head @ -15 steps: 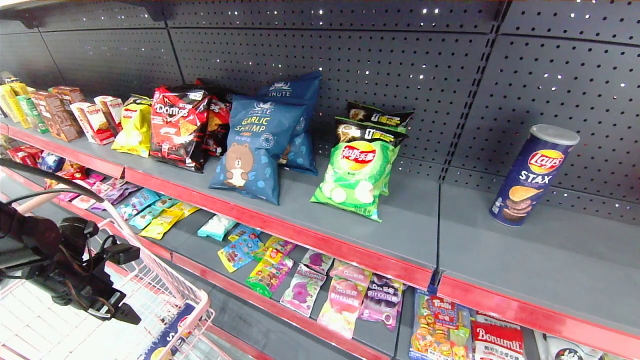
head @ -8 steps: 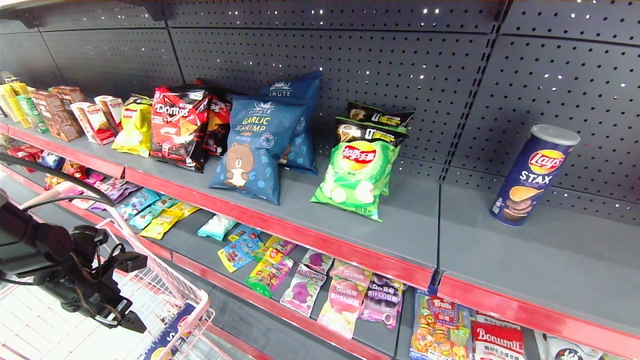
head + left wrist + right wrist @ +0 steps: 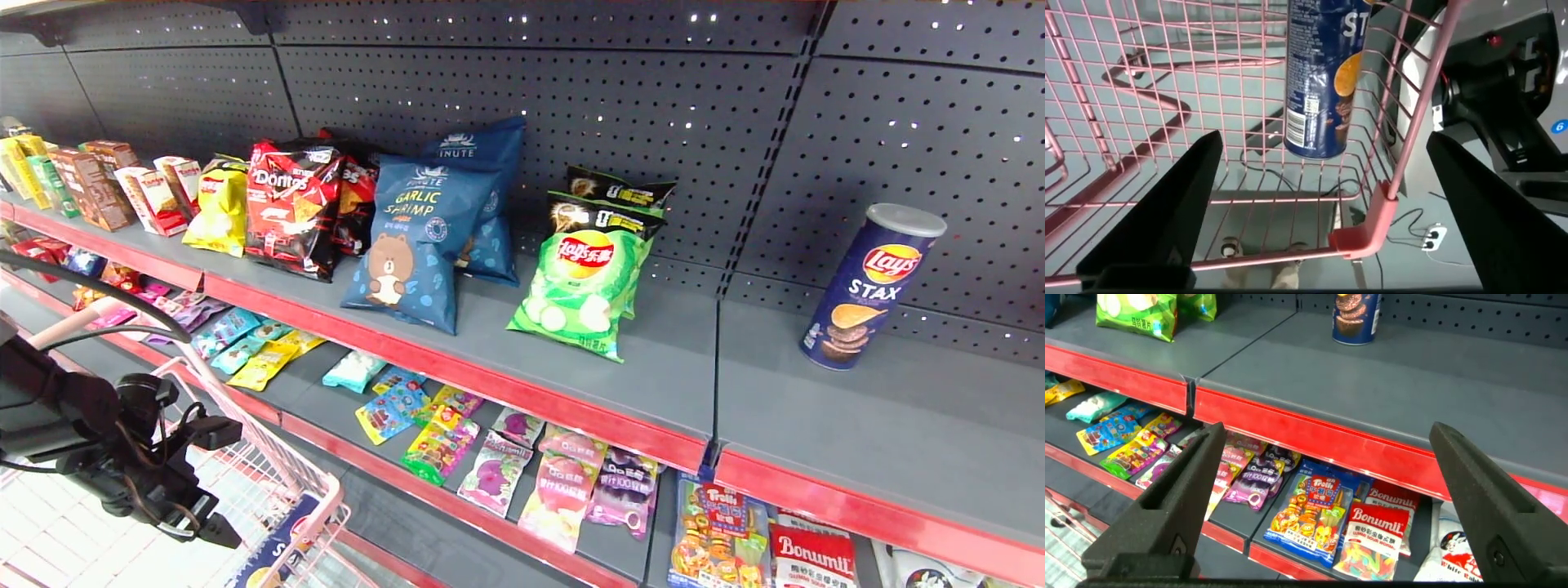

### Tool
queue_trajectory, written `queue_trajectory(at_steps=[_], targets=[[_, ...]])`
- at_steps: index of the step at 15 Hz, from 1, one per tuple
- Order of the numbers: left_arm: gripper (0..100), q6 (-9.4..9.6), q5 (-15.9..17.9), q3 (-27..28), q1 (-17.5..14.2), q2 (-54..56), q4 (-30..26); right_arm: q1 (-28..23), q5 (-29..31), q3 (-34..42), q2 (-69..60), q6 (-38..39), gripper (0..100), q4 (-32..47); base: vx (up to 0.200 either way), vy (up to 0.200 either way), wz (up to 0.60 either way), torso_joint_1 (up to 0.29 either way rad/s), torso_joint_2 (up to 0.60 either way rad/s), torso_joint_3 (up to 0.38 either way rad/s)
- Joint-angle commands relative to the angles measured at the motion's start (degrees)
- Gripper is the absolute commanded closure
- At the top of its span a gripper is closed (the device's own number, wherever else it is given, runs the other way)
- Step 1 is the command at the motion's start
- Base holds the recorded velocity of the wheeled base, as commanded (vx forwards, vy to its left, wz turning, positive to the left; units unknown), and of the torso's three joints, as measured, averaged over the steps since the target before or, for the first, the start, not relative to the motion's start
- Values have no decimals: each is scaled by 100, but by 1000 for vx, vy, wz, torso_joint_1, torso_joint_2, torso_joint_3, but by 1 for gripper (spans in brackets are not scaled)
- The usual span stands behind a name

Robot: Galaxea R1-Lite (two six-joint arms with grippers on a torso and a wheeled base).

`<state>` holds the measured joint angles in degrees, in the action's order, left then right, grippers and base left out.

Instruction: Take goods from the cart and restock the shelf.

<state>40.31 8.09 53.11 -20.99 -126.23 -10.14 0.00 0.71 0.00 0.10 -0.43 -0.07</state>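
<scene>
A tall blue chip can point(image 3: 1323, 82) lies in the pink wire cart point(image 3: 1402, 147), against its corner. My left gripper point(image 3: 1323, 216) hangs open above the cart, a short way from the can, with nothing between its fingers. In the head view the left arm point(image 3: 122, 465) is over the cart point(image 3: 322, 490) at the lower left, and part of the can point(image 3: 273, 559) shows through the wire. A matching blue can point(image 3: 869, 286) stands upright on the upper grey shelf point(image 3: 857, 425) at the right. My right gripper point(image 3: 1323, 514) is open and empty in front of the shelves, with that can point(image 3: 1355, 314) beyond it.
Chip bags point(image 3: 584, 286) and boxes point(image 3: 90, 184) fill the left and middle of the upper shelf; the grey surface around the standing can is bare. Candy packets point(image 3: 563, 486) lie on the lower shelf. Red edge strips point(image 3: 1315, 429) front each shelf.
My left arm has sunk a little lower and to the right over the cart. The goods on the shelves have not moved.
</scene>
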Motion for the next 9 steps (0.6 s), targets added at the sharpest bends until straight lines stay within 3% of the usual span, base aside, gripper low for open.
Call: queue_trajectory(at_steps=[1,9], targets=[[0,-6,-1,-12,-19,37,-5,0,0,0,-1,-1,0,-1,0,0,0,0,0,0],[0,-41,-10,-3,-72,37,-5,0,0,0,-1,-1,0,-1,0,0,0,0,0,0]])
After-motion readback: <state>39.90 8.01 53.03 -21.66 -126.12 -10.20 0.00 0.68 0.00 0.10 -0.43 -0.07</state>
